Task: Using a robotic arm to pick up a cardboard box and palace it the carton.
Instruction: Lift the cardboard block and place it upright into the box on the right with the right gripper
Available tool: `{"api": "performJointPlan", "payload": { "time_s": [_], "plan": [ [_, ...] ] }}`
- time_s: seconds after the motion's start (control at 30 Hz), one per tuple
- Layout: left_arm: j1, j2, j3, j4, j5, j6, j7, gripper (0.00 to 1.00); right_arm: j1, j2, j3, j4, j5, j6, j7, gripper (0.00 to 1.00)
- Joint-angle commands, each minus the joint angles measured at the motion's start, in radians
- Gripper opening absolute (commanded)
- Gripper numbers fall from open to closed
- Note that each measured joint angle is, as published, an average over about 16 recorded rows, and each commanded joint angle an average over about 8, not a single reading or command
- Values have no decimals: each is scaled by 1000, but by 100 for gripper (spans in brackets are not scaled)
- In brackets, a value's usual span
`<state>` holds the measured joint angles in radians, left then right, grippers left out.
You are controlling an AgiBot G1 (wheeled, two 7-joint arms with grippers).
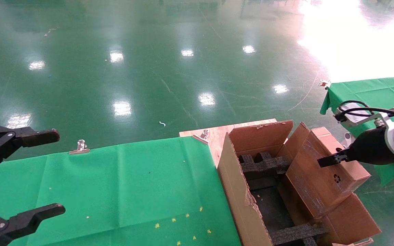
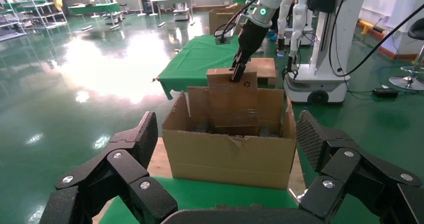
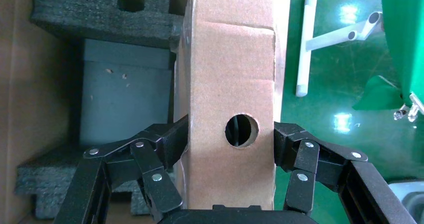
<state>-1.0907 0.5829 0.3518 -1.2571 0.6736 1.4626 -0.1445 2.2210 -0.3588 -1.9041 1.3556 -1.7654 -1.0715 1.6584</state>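
Note:
My right gripper (image 1: 330, 160) is shut on the slim brown cardboard box (image 1: 323, 177), with a finger on each broad face near its upper end. The box hangs tilted over the right side of the large open carton (image 1: 233, 181). In the left wrist view the box (image 2: 232, 96) dips below the carton's rim (image 2: 230, 156). The right wrist view shows the box's narrow face with the round hole (image 3: 241, 130) between the fingers (image 3: 172, 136). Black foam blocks (image 1: 262, 164) lie inside the carton. My left gripper (image 1: 51, 172) is open and empty at the far left.
The carton stands at the right end of a green-covered table (image 1: 132, 184), beside a bare wooden board (image 1: 217, 133). A binder clip (image 1: 80, 147) sits on the table's far edge. A second green table (image 1: 371, 92) is at the right. A white robot base (image 2: 320, 59) stands behind.

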Motion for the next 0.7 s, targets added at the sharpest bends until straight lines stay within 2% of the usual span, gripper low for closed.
{"api": "performJointPlan", "payload": {
  "time_s": [0.03, 0.7],
  "plan": [
    [0, 0, 0, 0, 0, 0, 0, 100, -9, -6, -4, 0, -11, 11, 8, 0],
    [0, 0, 0, 0, 0, 0, 0, 100, -88, -81, -39, 4, -89, 48, 150, 0]
  ]
}}
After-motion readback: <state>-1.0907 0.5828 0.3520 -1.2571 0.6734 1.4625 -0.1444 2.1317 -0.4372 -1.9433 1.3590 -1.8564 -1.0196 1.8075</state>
